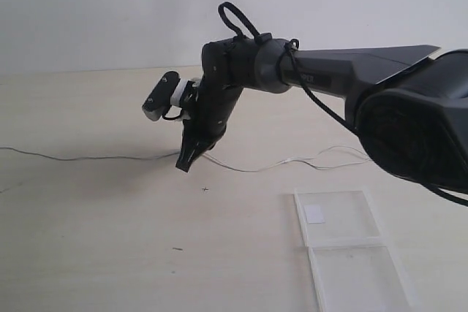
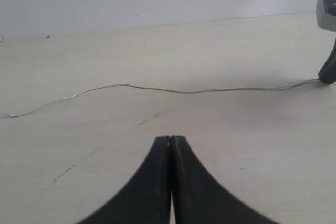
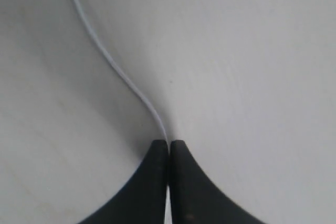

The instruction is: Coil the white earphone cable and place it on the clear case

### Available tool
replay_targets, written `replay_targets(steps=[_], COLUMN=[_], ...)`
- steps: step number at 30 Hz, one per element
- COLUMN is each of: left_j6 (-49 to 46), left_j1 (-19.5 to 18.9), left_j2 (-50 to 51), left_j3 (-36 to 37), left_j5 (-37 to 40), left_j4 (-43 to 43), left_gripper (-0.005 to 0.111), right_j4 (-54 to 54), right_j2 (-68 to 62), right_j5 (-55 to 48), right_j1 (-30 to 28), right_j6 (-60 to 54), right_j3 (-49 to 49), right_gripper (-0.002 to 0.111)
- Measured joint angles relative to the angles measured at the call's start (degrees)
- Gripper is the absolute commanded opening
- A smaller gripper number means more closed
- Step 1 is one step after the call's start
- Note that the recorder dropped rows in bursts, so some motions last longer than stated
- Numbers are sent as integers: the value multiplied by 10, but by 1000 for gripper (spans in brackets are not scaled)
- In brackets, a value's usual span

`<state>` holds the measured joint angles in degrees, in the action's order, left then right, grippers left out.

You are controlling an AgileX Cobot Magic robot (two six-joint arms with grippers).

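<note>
Cable [image 1: 252,171]: lies long and loose across the middle of the bench, from the left edge toward the right. It could slip out of the thin pinch, or snag, if pulled fast.
Clear case [image 1: 351,217]: lies flat and open by the near right corner.
Left gripper [image 2: 170,140]: pressed together, holding nothing, well above the bench.
Right gripper [image 1: 183,166]: arm reaches in from the right edge, wrist bent down, tips pinching the cable.

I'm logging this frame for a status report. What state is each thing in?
white earphone cable, uncoiled, lying stretched across the table, one spot pinched by the right tool.
clear case, open flat, nothing on it.
right tool, shut on the cable.
left tool, shut, empty.
</note>
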<state>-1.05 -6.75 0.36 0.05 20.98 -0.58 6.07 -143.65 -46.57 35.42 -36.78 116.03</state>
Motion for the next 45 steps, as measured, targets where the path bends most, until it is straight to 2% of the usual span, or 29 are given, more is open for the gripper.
replay_targets(steps=[9,16,21,27,31,35,38,45], left_j6=[0,0,0,0,0,0,0,0], left_j1=[0,0,0,0,0,0,0,0], left_j2=[0,0,0,0,0,0,0,0], left_j3=[0,0,0,0,0,0,0,0], left_j5=[0,0,0,0,0,0,0,0], left_j4=[0,0,0,0,0,0,0,0], left_gripper=[0,0,0,0,0,0,0,0], right_j4=[-17,-10,53,141,156,160,207,232], right_j2=[30,105,168,251,354,464,514,525], right_j5=[-26,-29,-19,35,145,291,421,496], right_j1=[0,0,0,0,0,0,0,0], right_j6=[7,67,93,77,58,55,70,70], right_j3=[-5,-5,-11,-68,-176,-295,-387,-418], right_gripper=[0,0,0,0,0,0,0,0])
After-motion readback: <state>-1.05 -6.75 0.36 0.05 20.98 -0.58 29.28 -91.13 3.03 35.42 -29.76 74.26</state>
